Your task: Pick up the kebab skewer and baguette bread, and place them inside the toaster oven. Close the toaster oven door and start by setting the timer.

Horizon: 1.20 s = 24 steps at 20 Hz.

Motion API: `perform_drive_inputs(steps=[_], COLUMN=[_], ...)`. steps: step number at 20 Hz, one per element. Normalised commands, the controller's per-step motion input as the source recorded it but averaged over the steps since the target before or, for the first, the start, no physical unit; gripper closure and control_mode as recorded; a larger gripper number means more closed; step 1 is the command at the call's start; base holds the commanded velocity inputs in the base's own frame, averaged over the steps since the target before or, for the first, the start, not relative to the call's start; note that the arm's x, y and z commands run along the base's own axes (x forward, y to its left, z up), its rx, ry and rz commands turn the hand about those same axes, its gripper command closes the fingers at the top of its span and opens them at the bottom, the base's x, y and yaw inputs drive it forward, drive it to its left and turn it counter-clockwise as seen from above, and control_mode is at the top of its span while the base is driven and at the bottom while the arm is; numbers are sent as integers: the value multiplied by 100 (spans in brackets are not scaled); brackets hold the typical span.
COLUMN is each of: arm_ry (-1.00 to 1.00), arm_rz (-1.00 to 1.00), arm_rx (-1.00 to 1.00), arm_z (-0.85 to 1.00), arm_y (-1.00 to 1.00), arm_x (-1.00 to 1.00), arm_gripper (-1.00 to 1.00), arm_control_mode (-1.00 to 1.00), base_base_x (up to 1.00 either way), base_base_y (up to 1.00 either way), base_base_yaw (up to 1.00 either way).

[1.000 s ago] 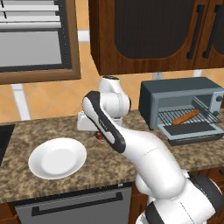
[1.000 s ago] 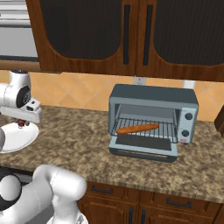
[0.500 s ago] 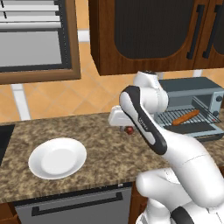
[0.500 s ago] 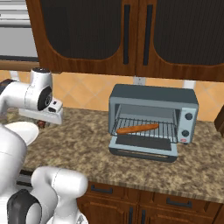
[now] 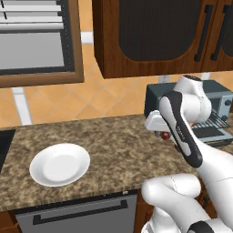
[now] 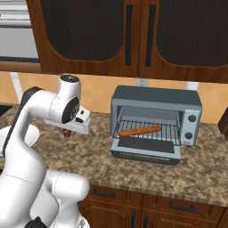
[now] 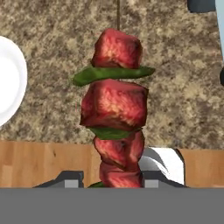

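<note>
My gripper (image 7: 116,178) is shut on the kebab skewer (image 7: 114,105), whose red meat chunks and green pieces stand up from between the fingertips. The gripper (image 6: 69,129) hangs above the counter to the left of the toaster oven (image 6: 153,120), with a bit of the skewer (image 6: 67,132) showing under it. The baguette bread (image 6: 140,130) lies on the wire rack inside. The toaster oven door (image 6: 146,153) is dropped open. In the left base view the gripper (image 5: 162,132) holds the skewer (image 5: 166,135) just in front of the oven (image 5: 154,98), which my arm partly covers.
An empty white plate (image 5: 59,164) sits on the speckled counter at the left, its rim also at the hand view's left edge (image 7: 8,83). Dark wood cabinets hang above. The counter's front edge runs close below the gripper. Oven knobs (image 6: 191,127) are on its right.
The arm has swung right from above the plate toward the toaster oven, carrying the kebab skewer with it. The baguette and the open door have stayed put.
</note>
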Motion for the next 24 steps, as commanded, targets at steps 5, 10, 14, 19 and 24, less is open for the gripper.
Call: perform_drive_inputs(steps=[5,10,14,19,24], arm_ry=[0,0,0,0,-1], arm_rz=[-10,-4,-1,0,-1], arm_rx=[0,0,0,0,0], arm_z=[6,1,1,3,0], arm_y=[-100,-100,-100,-100,-100], arm_x=[0,0,0,0,9], arm_gripper=[100,100,100,100,100], arm_control_mode=[-100,-100,-100,-100,-100], base_base_x=[0,0,0,0,0], base_base_y=[0,0,0,0,0], base_base_yaw=[0,0,0,0,0])
